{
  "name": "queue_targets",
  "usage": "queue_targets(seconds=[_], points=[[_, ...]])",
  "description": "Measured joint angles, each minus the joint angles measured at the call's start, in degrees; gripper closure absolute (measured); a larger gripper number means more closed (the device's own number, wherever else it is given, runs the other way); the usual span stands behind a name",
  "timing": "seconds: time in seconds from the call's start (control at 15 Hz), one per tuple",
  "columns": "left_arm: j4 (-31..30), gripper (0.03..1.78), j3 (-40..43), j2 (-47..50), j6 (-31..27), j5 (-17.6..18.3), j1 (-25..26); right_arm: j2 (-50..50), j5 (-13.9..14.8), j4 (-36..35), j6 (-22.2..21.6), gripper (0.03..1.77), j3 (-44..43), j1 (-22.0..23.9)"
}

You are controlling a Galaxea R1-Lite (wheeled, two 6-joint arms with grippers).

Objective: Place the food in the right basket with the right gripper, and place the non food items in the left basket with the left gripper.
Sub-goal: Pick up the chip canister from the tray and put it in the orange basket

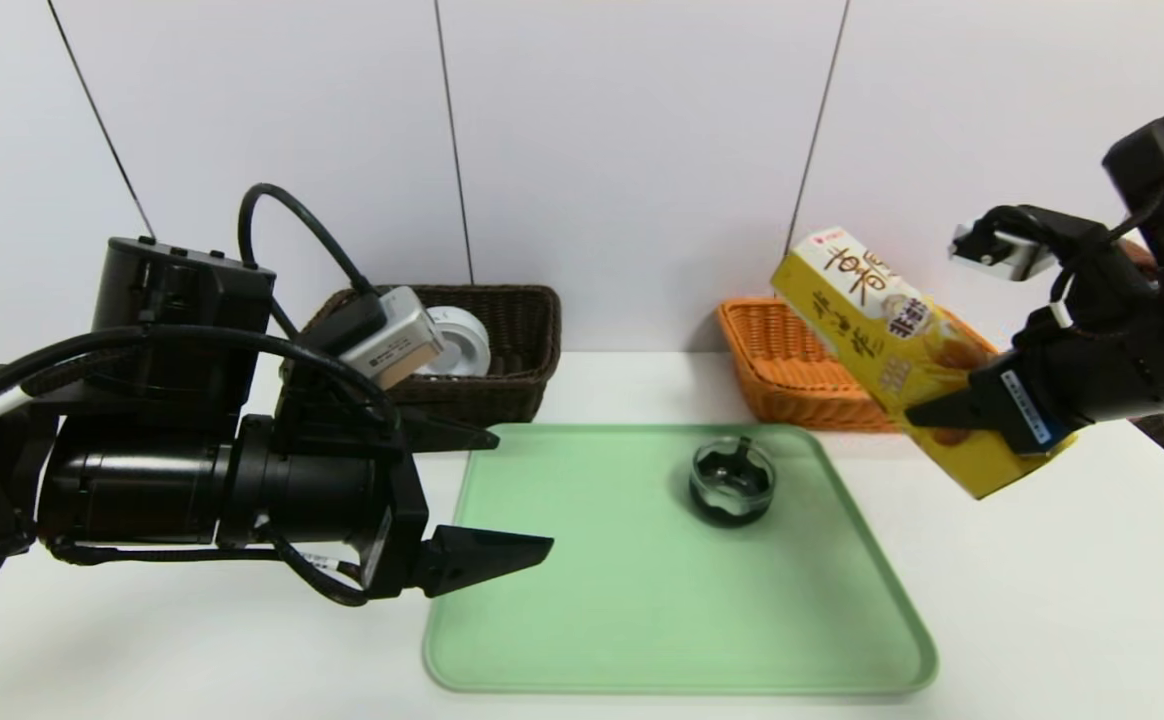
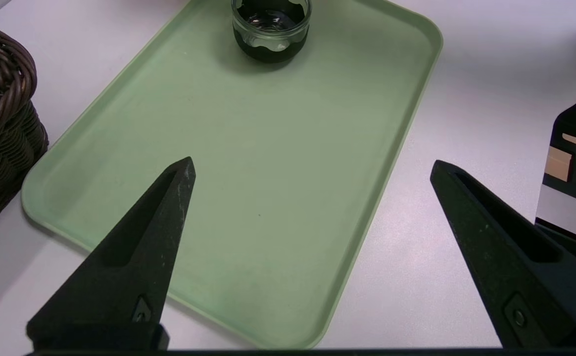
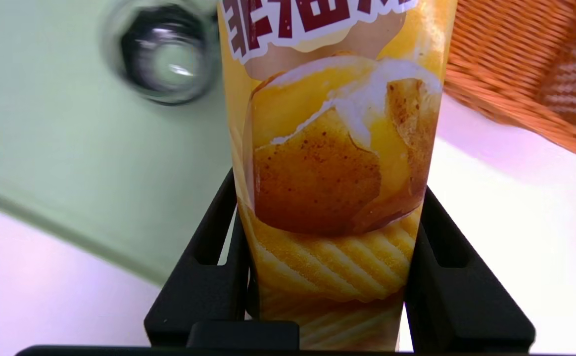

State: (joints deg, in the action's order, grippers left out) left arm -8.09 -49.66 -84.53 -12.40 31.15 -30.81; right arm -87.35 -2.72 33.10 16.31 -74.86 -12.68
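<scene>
The right gripper [image 1: 952,415] is clamping the snack box [image 1: 902,345] near its lower end, holding it tilted in the air beside the orange basket [image 1: 792,370]. The box's far end should be cleared over the rim before release. The left gripper [image 1: 487,490] is hanging spread and empty; the glass dish [image 1: 732,480] is sitting on the green tray [image 1: 662,620].

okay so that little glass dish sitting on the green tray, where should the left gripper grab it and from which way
Grip the glass dish across its round side wall, coming down from above with the open left gripper straddling it. It stands upright and alone on the green tray, so both sides look free, and its low, round body favours a grip across the middle.
</scene>
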Motion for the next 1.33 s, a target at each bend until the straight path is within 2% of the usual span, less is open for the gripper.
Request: queue_targets(seconds=[0.2,0.47,0.67,1.07,1.33], points=[[0.05,0.12,0.0,0.09,-0.09,0.02,0.11,-0.46,-0.45,-0.46,6.92,0.97,0.22,9.2],[0.07,0.12,0.09,0.16,0.06,0.02,0.13,-3.52,-4.11,-2.89,15.43,0.97,-1.88,17.82],[0.05,0.12,0.09,0.16,0.06,0.05,0.13,-5.24,-4.61,-3.22,22.47,0.97,-3.47,19.64],[0.07,0.12,0.17,0.11,0.17,0.05,0.13,-9.68,-4.25,-6.58,38.32,0.97,-9.09,19.75],[-0.04,0.12,0.48,-0.39,0.17,-0.01,0.13,-12.4,-1.91,-10.69,50.08,0.97,-10.64,19.68]])
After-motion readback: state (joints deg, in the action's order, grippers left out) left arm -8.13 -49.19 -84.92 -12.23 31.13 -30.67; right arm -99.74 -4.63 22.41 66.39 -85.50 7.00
